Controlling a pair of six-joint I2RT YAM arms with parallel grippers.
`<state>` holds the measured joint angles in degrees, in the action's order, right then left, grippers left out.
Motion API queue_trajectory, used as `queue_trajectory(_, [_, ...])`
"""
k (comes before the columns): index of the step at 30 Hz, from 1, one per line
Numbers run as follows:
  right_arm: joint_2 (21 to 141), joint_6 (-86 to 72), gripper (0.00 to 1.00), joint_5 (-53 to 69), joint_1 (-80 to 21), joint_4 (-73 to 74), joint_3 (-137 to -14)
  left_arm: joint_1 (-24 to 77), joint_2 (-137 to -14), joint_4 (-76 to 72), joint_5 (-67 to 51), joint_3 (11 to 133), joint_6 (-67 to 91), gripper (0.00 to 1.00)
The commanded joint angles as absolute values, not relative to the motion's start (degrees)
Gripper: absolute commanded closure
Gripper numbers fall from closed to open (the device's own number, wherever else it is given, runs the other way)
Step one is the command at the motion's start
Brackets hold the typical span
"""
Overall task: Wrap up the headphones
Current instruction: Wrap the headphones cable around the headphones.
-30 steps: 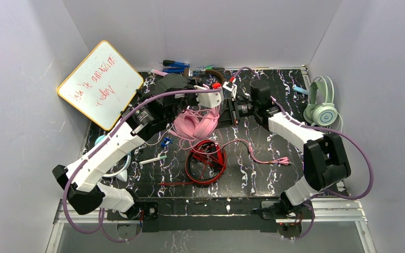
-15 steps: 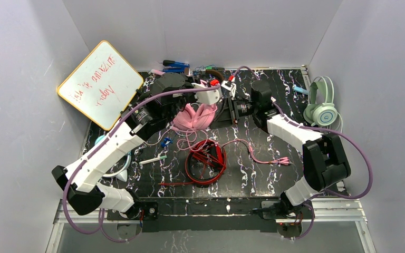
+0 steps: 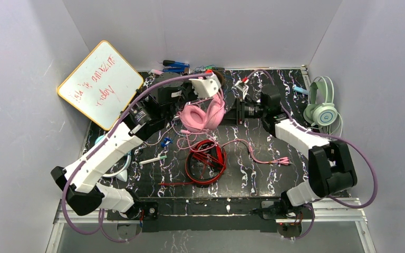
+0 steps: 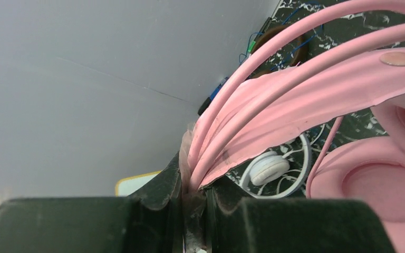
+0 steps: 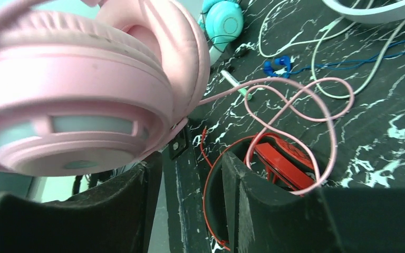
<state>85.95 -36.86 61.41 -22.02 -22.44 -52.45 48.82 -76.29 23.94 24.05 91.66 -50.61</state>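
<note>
Your left gripper (image 4: pixel 192 197), clamped on the pink headphones (image 3: pixel 203 116) by the headband, has raised them near the table's (image 3: pixel 274 174) far edge, while your right gripper (image 5: pixel 187 174) has opened empty, leaving the cord (image 3: pixel 253 153) unwrapped.

The pink headphones (image 5: pixel 84 89) have cup cushions in a matt, finely wrinkled, leather-like covering. The cup shell is smooth matt plastic with a translucent inset band. The headband (image 4: pixel 306 68) consists of smooth pink tubes over a thin flexible strap with a ragged edge and one flat, metallic-looking rivet (image 4: pixel 398 58). The pink cord (image 5: pixel 316 100) has a smooth sheath. The red headphones (image 5: pixel 285 163) are glossy plastic. The table (image 5: pixel 390 132) is black with white veining and a faint sheen. The fingers (image 4: pixel 153 216) of the left gripper (image 4: pixel 194 184) are matt black, grainy plastic; the pads (image 4: pixel 192 221) are grey and frayed.
</note>
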Motion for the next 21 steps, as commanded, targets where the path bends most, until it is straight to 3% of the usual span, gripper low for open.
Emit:
queue_trajectory(1, [80.2, -34.4, 0.45, 59.7, -20.5, -23.2, -51.5, 48.5, -72.8, 15.8, 29.4, 92.4, -29.9, 1.0])
queue_trajectory(7, [75.8, -31.3, 0.37, 57.0, -20.5, -18.3, -50.4, 45.1, -71.6, 14.5, 36.4, 91.1, -6.6, 1.0])
queue_trajectory(12, [69.7, -31.3, 0.32, 49.1, -20.3, -20.3, -45.5, 41.4, -71.0, 22.0, 40.2, 93.3, 12.5, 1.0])
queue_trajectory(15, [67.0, -31.3, 0.28, 45.0, -20.3, -21.2, -43.2, 38.3, -72.6, 30.0, 35.6, 97.5, 20.7, 1.0])
queue_trajectory(21, [65.5, -30.5, 0.1, 42.3, -20.1, -22.5, -41.0, 34.4, -73.9, 35.6, 22.2, 99.1, 31.1, 1.0])
